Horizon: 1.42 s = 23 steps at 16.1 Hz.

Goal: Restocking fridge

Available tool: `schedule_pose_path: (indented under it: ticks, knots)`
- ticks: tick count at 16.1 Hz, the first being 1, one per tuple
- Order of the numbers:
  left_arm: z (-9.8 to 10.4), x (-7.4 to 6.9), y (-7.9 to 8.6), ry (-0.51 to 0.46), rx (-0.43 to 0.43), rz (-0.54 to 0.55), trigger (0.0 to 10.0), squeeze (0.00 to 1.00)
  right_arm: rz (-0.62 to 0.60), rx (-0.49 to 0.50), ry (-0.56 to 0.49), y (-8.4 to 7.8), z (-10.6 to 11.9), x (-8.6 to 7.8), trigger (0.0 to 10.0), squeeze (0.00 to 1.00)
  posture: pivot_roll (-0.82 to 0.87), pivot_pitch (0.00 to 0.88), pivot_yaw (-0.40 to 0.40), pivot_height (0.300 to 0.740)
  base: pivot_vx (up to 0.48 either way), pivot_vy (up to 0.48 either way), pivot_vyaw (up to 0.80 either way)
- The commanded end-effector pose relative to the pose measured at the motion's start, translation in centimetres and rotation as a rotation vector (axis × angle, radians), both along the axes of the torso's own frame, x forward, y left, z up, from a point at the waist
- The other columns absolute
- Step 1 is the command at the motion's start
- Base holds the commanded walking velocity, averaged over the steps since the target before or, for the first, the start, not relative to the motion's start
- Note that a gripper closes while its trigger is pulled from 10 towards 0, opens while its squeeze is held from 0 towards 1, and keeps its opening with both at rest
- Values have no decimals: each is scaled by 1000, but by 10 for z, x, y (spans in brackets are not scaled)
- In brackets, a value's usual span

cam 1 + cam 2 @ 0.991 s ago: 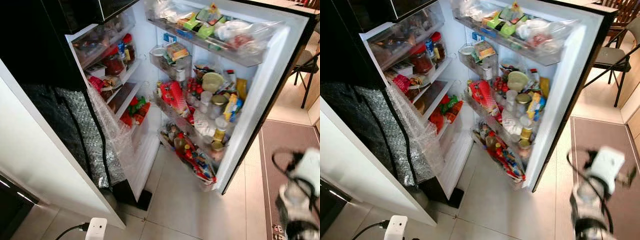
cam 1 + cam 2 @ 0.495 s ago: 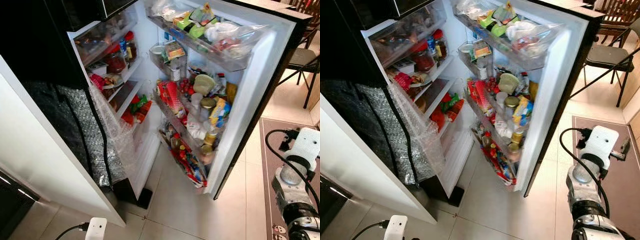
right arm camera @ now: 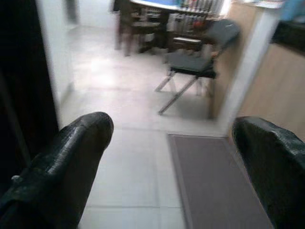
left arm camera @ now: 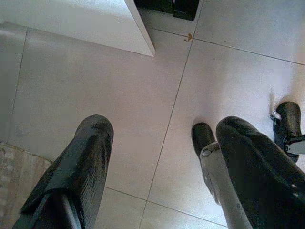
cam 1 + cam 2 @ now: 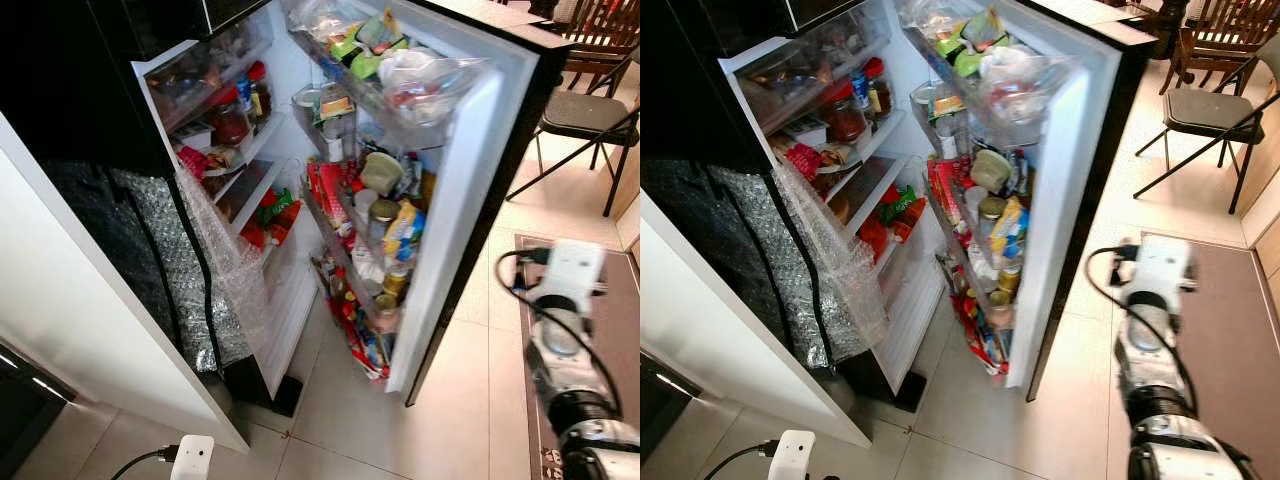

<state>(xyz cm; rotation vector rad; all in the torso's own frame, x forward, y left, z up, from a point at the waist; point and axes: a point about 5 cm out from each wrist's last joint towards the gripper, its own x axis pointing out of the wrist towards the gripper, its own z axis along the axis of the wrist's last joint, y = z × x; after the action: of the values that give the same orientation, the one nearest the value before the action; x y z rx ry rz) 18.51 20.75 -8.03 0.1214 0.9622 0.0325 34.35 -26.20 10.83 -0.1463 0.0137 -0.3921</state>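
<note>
The fridge [image 5: 235,130] stands with its door [image 5: 470,200] part-way open, inner side towards me. Jars and packets fill the inner shelves, and bottles, jars and bags [image 5: 385,215] crowd the door racks. My right arm [image 5: 565,340] is raised beside the door's outer edge, low on the right. In the right wrist view my right gripper [image 3: 176,143] is open and holds nothing, with the door's dark outer face [image 3: 19,95] close beside one finger. My left gripper [image 4: 162,138] hangs open over the floor tiles.
Bubble wrap [image 5: 225,270] hangs off the fridge's lower front. A white cabinet [image 5: 90,330] stands on the left, with my left wrist's white camera above the floor before it. A brown mat [image 5: 1240,330] and a folding chair [image 5: 590,110] lie to the right.
The fridge door has swung leftwards, towards shut. My right arm has moved left and forward with it, staying by the door's outer edge.
</note>
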Motion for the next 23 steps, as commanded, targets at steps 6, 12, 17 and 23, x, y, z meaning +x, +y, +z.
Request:
schedule_pose_path:
  ticks: [6,12,17,23]
  knots:
    - [-2,-4,2,21,7,2,10000,0,189,-19,-13,19,16,15,10000,0,-42,21,39,740,0,0,0]
    - [-2,-4,2,21,9,4,10000,0,677,-115,-105,81,59,34,10000,0,-41,23,37,740,0,0,0]
    - [-2,-4,1,20,5,5,10000,0,1010,-88,-219,157,99,36,10000,0,-35,18,34,740,0,0,0]
    - [-2,-4,0,21,2,16,10000,0,1294,15,-243,245,116,23,10000,0,-16,12,21,740,0,0,0]
